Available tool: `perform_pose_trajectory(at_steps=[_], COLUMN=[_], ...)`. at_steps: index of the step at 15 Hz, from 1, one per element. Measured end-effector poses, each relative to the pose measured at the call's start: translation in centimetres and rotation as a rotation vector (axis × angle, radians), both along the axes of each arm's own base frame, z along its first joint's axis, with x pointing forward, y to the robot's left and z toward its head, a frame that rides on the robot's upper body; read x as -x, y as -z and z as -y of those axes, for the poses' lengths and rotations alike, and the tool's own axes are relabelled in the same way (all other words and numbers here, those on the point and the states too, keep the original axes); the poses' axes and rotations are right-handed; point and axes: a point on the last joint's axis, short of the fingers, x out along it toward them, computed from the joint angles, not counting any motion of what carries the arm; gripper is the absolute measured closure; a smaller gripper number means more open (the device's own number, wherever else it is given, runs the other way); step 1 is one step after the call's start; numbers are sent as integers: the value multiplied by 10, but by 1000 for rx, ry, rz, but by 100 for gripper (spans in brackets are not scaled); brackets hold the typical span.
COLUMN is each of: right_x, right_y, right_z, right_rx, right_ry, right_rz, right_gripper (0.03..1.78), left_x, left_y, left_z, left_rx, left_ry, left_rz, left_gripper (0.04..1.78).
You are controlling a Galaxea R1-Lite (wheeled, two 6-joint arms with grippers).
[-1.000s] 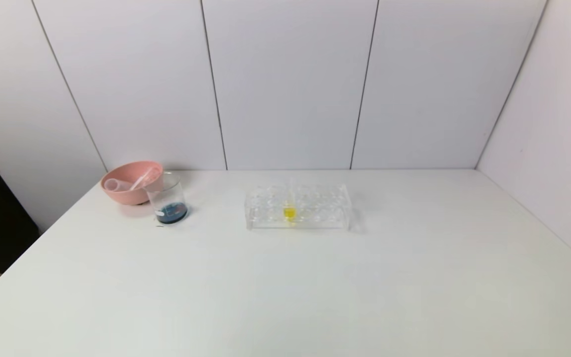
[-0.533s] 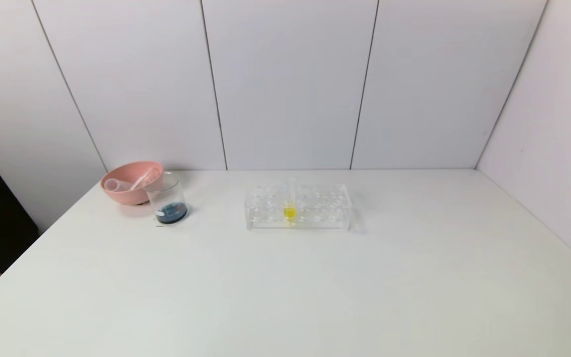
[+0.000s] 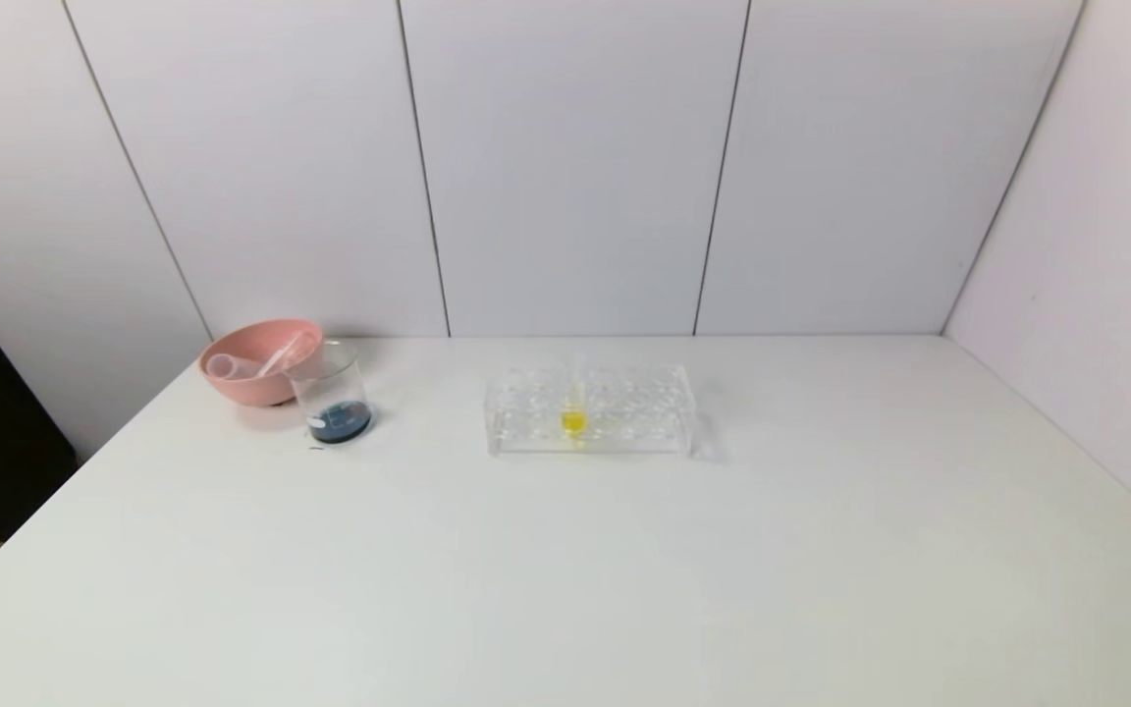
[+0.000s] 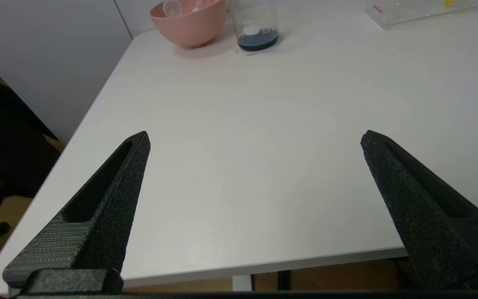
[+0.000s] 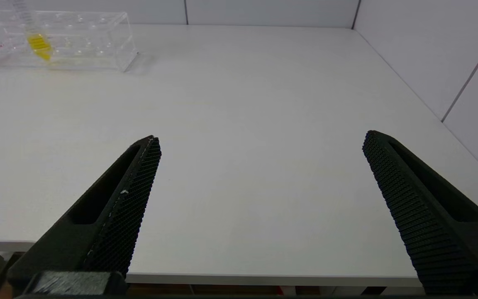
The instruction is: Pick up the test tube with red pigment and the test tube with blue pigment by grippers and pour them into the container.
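Nothing on the white table [image 3: 624,570] has shifted since a second ago. The container [image 3: 332,395] stands just beside the pink bowl [image 3: 256,359], at the far left, with dark blue liquid pooled at its bottom. Two clear tubes [image 3: 253,365] lie in the bowl; I cannot tell what pigment they carried. The clear rack [image 3: 589,409] sits mid-table, holding one tube with yellow liquid [image 3: 573,417]. The left gripper [image 4: 255,139] hangs over the near part of the table, fingers spread wide and bare. The right gripper [image 5: 262,141] does likewise on its own side.
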Motion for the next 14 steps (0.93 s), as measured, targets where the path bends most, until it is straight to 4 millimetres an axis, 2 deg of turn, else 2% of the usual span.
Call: perform_pose_trajectory(at_steps=[3,14], right_x=[0,0], right_y=[0,0], right_z=[0,0], right_rx=[0,0], right_ry=[0,0], right_rz=[0,0], right_gripper=[4,4], left_x=[0,0], left_y=[0,0], left_z=[-1,-1], left_rx=[151,144], left_ry=[-38,-39], left_rz=[-1,1], left_gripper=[4,4])
